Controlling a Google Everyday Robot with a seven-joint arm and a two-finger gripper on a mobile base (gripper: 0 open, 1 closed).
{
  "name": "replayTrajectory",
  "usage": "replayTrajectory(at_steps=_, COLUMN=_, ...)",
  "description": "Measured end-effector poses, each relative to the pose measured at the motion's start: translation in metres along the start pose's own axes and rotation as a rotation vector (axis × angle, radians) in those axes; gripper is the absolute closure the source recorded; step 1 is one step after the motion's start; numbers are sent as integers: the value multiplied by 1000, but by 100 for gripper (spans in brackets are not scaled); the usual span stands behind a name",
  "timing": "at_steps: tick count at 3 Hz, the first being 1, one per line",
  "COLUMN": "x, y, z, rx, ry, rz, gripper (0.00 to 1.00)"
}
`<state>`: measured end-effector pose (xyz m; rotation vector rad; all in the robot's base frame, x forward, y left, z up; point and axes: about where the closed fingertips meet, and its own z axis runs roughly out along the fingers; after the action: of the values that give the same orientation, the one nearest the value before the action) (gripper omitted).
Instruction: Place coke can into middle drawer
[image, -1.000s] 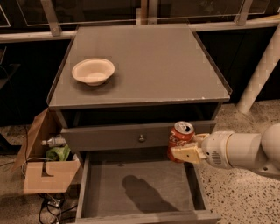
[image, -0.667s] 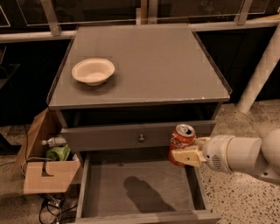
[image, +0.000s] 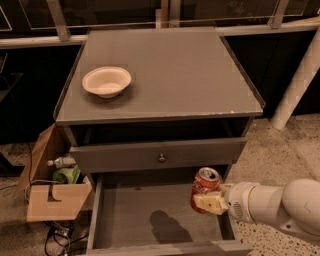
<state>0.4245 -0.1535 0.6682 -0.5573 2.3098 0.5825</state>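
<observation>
The red coke can with a silver top is upright in my gripper, which is shut on it. The white arm comes in from the right. The can hangs over the right side of the middle drawer, a wide shallow grey drawer pulled open at the bottom, with a flat bare floor. The can's shadow falls on the drawer floor to the left of the can.
A cream-white bowl sits on the cabinet top. A drawer with a small round knob sits above the open one. A cardboard box with a bottle and green item stands at the left. A white post stands at the right.
The gripper with the can has dropped lower, toward the open drawer, and shifted slightly left. The bowl and the drawers have not moved.
</observation>
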Motion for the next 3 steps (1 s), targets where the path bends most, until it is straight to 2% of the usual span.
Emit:
replayTrajectory(at_steps=2, x=7, y=2, z=6, rx=0, ry=5, rz=24, gripper=100)
replayTrajectory(at_steps=3, x=20, y=8, z=31, rx=-6, ry=-12, rz=81, gripper=100)
